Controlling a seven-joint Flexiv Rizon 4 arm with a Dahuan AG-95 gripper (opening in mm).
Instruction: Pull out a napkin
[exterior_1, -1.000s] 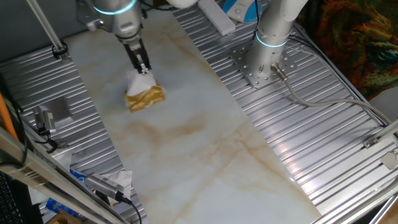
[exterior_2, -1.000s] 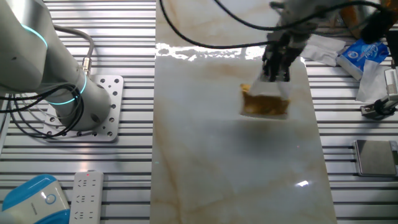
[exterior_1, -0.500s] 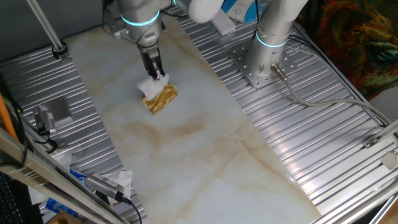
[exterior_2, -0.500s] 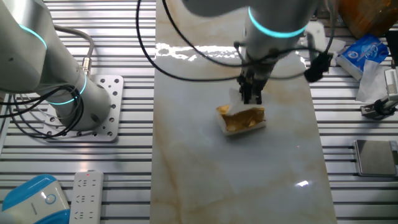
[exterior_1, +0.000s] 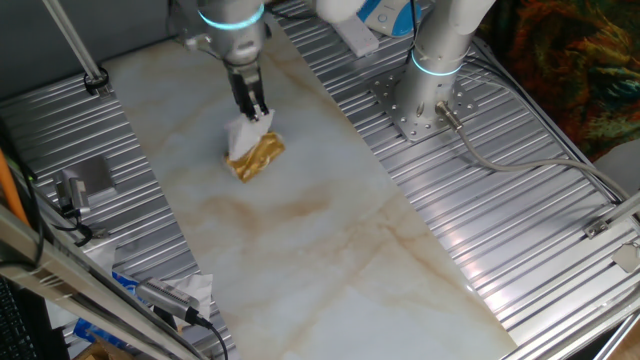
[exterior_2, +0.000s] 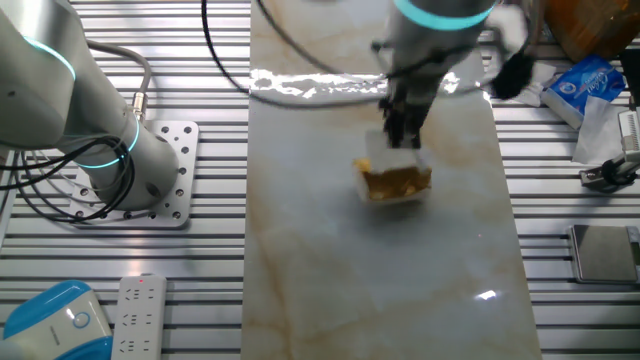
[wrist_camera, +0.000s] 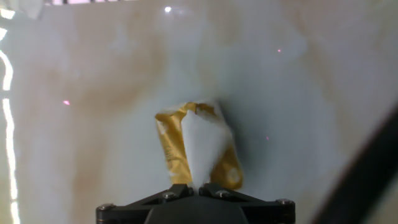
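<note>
The napkin (wrist_camera: 204, 148) is a thin white sheet rising as a narrowing peak out of the gold packet (wrist_camera: 169, 146), its tip caught between my fingertips. In the hand view my gripper (wrist_camera: 194, 186) has its two fingers pressed together on that white point, so I am clenched on the napkin. From one fixed view the napkin (exterior_1: 246, 133) stands up from the upper end of the gold packet (exterior_1: 257, 158), and my gripper (exterior_1: 256, 112) comes down onto it from above. From the other fixed view the sheet (exterior_2: 378, 152) shows only as a pale blur just above the packet (exterior_2: 396, 182), with my gripper (exterior_2: 403, 134) blurred right over it. The packet hangs above the pale marble-patterned table (exterior_1: 330, 250), toward its far end in one fixed view. Beside the slab, on the ribbed metal surface (exterior_2: 130, 300), stands the base of my robot arm (exterior_2: 110, 165), and a white power strip (exterior_2: 137, 315) lies near the front corner
</note>
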